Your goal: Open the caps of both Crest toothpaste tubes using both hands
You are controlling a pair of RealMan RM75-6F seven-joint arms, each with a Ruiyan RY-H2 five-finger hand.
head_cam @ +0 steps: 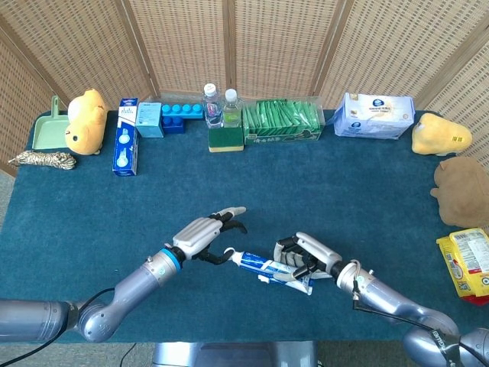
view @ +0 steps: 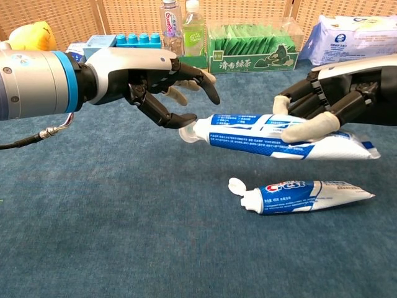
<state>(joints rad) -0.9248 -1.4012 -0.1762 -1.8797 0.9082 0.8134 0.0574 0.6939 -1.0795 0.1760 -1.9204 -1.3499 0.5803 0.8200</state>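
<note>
Your right robot hand (view: 329,105) grips the raised tube (view: 279,136), cap (view: 188,132) toward 9 o'clock — so your spread left robot hand (view: 164,84) can reach it.

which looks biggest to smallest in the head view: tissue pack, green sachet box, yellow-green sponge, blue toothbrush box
1. green sachet box
2. tissue pack, a little less spread than the green box
3. blue toothbrush box, long but narrow
4. yellow-green sponge

All four sit along the far edge, so nearness to the camera hardly skews this.

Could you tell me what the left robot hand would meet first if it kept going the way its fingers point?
Most likely the cap of the toothpaste tube held by the right robot hand; the left robot hand already appears at it.
</note>
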